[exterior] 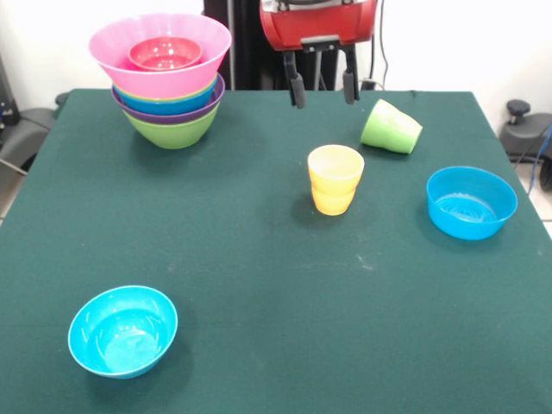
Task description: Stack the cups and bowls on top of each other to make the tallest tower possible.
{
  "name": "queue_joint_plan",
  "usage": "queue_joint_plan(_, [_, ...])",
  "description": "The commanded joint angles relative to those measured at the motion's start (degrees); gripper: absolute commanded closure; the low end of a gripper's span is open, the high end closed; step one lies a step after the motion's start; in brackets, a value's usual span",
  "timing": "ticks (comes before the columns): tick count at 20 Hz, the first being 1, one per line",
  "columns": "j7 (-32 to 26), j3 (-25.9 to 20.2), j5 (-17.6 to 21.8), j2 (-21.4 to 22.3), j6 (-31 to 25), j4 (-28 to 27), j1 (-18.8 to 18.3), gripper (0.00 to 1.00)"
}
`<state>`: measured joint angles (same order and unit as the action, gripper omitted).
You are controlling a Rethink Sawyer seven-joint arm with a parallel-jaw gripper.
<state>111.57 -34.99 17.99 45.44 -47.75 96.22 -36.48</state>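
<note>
No readable text, labels, brands or numbers anywhere: bowls, cups, table cloth and the red arm housing all look unmarked. A small dark plate on the housing is too blurred to read.

It looks like a robot lab: a green-covered table, a red robot arm, cables by a plain white wall
</note>
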Motion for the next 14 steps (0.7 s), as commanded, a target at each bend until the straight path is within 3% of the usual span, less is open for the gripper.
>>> queue_joint_plan(1, [3.4,4.6,4.6,-1.4,3.2,0.6,3.8,0.0])
queue_joint_plan(14, [3.4,6.7,4.1,-1.4,5.6,1.8,5.0,0.0])
